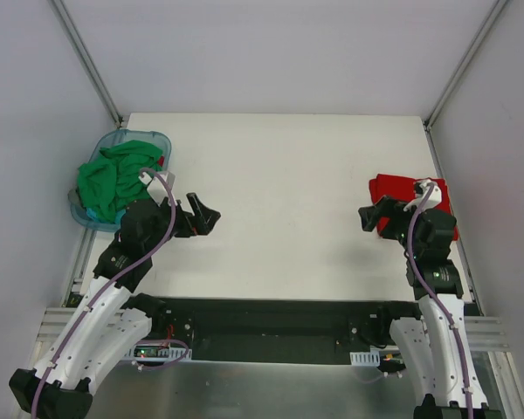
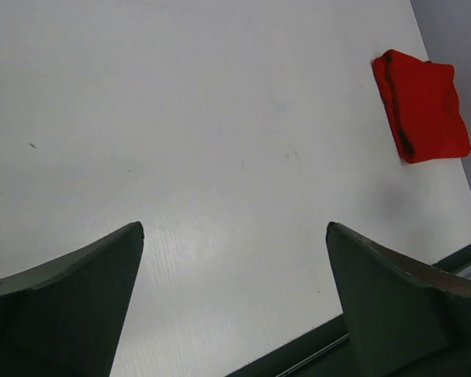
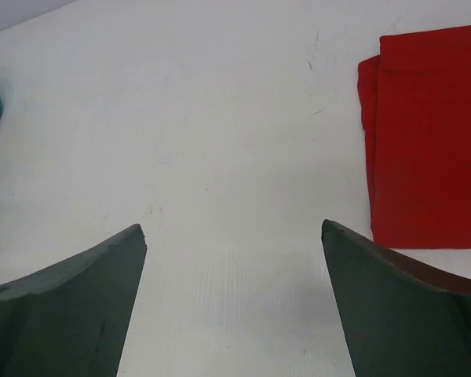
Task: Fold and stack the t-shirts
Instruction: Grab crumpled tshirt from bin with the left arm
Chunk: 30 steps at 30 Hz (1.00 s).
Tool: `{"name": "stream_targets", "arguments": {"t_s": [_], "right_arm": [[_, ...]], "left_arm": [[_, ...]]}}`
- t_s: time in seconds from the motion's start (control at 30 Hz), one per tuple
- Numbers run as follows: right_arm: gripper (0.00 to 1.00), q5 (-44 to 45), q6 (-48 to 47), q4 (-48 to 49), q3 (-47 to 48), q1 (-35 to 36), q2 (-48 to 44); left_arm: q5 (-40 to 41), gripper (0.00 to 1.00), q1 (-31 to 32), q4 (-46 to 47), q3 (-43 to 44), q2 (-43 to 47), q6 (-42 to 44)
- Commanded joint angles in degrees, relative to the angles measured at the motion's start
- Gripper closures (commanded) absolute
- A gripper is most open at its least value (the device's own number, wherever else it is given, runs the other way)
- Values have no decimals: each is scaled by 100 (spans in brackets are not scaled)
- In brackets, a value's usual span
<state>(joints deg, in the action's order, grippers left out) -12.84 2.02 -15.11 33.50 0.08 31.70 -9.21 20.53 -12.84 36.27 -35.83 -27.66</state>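
Both sets of jaws stand wide apart and empty: left gripper (image 2: 234, 225), right gripper (image 3: 234, 225). We see the folded red t-shirt (image 1: 391, 188) at the table's (image 1: 279, 175) right edge, partly hidden behind the right arm (image 1: 432, 253). The crumpled green t-shirt (image 1: 109, 179) fills the far-left basket (image 1: 131, 134), hiding most of what lies beneath.

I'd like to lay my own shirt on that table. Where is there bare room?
The white middle of the table, between the left gripper and right gripper, is bare, as is the far strip. Crowded: the far-left corner, where the basket holds the heaped green t-shirt, and the right edge, under the folded red t-shirt.
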Motion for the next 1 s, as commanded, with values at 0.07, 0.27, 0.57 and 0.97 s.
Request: {"name": "stream_targets", "arguments": {"t_s": [0.07,0.27,0.57,0.97], "right_arm": [[4,-289,-123,325,166,-16,-76],[4,-553,-158,465,87,-16,-191],[4,-694,-132,431,157,-16,2],[4,-430,-158,-114,535,-16,688]], "left_arm": [[60,1,-23,-78,117,24,-82],[332,1,-23,-227,187,-55,-126],[1730,1,-592,-465,1038,-923,-345],[3398,1,-2299,-940,2876,-3402,-337]]}}
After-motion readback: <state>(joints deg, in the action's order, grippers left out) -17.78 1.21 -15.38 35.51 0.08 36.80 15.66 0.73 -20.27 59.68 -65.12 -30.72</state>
